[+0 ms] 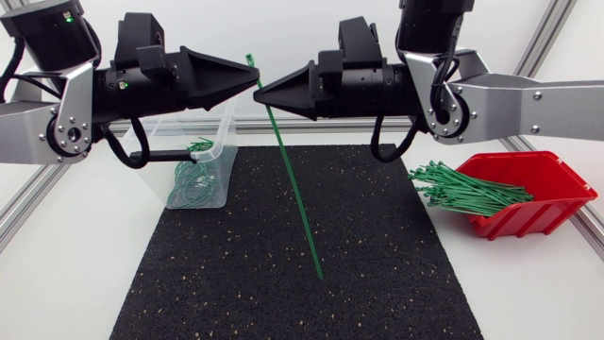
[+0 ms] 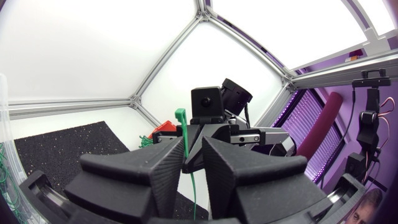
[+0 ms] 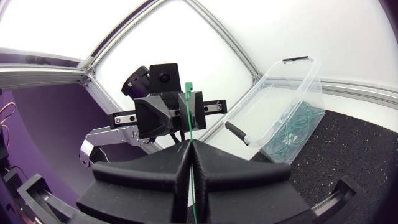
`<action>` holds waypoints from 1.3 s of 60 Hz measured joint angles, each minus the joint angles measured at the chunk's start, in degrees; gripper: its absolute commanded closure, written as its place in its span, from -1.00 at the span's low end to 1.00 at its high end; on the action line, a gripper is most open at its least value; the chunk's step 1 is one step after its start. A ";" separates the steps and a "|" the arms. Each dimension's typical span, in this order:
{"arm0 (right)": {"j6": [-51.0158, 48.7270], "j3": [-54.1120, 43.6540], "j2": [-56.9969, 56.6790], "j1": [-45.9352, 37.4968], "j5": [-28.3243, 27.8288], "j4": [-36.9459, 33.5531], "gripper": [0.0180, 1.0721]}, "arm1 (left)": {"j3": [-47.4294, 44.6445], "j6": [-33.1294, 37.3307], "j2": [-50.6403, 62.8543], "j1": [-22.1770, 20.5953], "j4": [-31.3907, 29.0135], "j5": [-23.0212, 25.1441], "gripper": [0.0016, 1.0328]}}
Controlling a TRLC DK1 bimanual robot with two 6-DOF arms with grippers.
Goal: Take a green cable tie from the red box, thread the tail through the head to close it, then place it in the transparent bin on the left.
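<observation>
Clamping the cable tie [image 1: 288, 170] near its head in my right gripper [image 1: 260, 93], I let the tail hang free for threading; my left gripper [image 1: 253, 80] stood slightly parted around it.

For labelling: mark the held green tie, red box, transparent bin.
Green plastic cable tie [image 1: 293, 189]: head view, hanging strap.
Red plastic box [image 1: 538, 217]: head view, front wall.
Transparent plastic bin [image 1: 224, 165]: head view, side wall.

The left arm [image 1: 38, 118] and right arm [image 1: 528, 99] are held level, one coming in from each side. The left claw [image 1: 253, 80] and right claw [image 1: 259, 93] point at each other, tip to tip near the middle. The left claw's fingers [image 2: 155, 174] stand a narrow gap apart, while the right claw's fingers [image 3: 217, 171] are pressed together, pinching the tie [image 1: 293, 184].
</observation>
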 measured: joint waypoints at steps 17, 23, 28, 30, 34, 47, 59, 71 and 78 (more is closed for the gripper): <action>0.42 -0.02 0.00 0.13 -0.02 0.48 0.90 | -0.04 -0.04 0.00 -0.37 -0.02 -1.07 0.93; 0.42 -0.02 0.09 0.70 0.48 0.66 0.90 | -0.09 -0.04 0.00 -0.37 -0.02 -1.36 0.93; 0.42 -0.02 0.33 1.14 1.27 0.68 0.90 | -0.09 -0.04 0.11 -0.35 -0.04 -1.57 0.93; 0.39 0.00 0.37 1.16 1.42 0.68 0.90 | -0.09 -0.04 0.24 -0.35 -0.04 -1.64 0.93; 0.39 0.00 0.55 1.20 1.55 0.68 0.90 | -0.13 -0.04 0.37 -0.35 -0.04 -1.68 0.93; 0.37 0.00 0.74 1.92 2.73 0.68 0.87 | -0.52 -0.44 0.37 -0.35 -0.04 -1.95 0.93; -0.68 -0.46 0.72 3.43 3.50 -0.20 0.14 | -0.66 -0.44 0.35 -1.11 0.39 -1.88 0.93; -7.65 -0.66 -1.53 3.21 6.12 -9.38 -0.01 | -0.66 -0.42 0.22 -0.83 0.42 -1.90 0.93; -14.16 -0.59 -4.83 2.54 8.15 -17.25 -0.12 | -0.79 -0.37 -0.04 0.02 0.42 -1.90 0.93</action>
